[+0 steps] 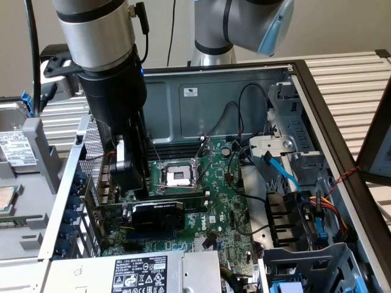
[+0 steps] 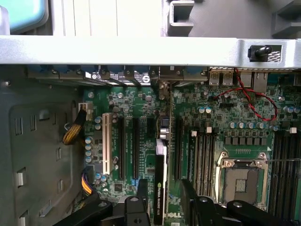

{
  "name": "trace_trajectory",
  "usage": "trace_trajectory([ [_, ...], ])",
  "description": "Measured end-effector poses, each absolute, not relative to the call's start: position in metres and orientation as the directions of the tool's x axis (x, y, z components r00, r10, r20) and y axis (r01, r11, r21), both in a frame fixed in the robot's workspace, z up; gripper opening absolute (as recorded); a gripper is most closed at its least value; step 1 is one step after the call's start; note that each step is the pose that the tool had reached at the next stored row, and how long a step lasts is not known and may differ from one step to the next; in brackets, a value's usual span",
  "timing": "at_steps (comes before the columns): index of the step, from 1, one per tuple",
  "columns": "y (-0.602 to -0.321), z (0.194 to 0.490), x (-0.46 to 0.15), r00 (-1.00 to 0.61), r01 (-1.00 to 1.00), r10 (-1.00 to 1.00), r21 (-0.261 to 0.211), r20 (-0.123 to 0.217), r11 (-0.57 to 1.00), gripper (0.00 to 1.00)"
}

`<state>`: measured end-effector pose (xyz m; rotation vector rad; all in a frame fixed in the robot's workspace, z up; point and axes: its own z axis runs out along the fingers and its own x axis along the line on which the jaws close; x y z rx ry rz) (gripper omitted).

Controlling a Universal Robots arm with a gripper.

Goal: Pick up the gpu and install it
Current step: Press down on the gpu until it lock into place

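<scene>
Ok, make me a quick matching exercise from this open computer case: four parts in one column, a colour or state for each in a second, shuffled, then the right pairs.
Things:
1. gpu
2. CPU socket
3. SATA cable
4. power supply

Descriptions:
A. grey box with a black-and-white label sticker
B. blue
C. black, standing upright in a slot on the motherboard
D. open metal frame, nothing seated in it

Pairs: 1-C, 2-D, 3-B, 4-A

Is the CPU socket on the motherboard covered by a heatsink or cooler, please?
No. In the exterior view the CPU socket lies bare in its metal frame on the motherboard, with nothing mounted over it.
</scene>
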<state>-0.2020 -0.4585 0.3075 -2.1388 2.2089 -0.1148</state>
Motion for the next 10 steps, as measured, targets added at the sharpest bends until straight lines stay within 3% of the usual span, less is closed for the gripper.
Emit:
trace_trajectory([
  [3,-0.4585,0.3074,-0.202,-0.033,-0.995,-0.999,-0.099,0.005,0.032,0.39],
  [5,-0.4585,0.3075,-0.2021,-0.033,-0.995,-0.999,-0.099,0.005,0.032,0.26],
  [6,-0.4584,0.3075,-0.2021,-0.033,-0.995,-0.999,-0.099,0.005,0.032,0.26],
  [8,-0.4585,0.3072,-0.2022,-0.033,-0.995,-0.999,-0.098,0.005,0.032,0.15],
  [10,-0.4585,0.3067,-0.2029,-0.033,-0.995,-0.999,-0.097,0.005,0.032,0.11],
])
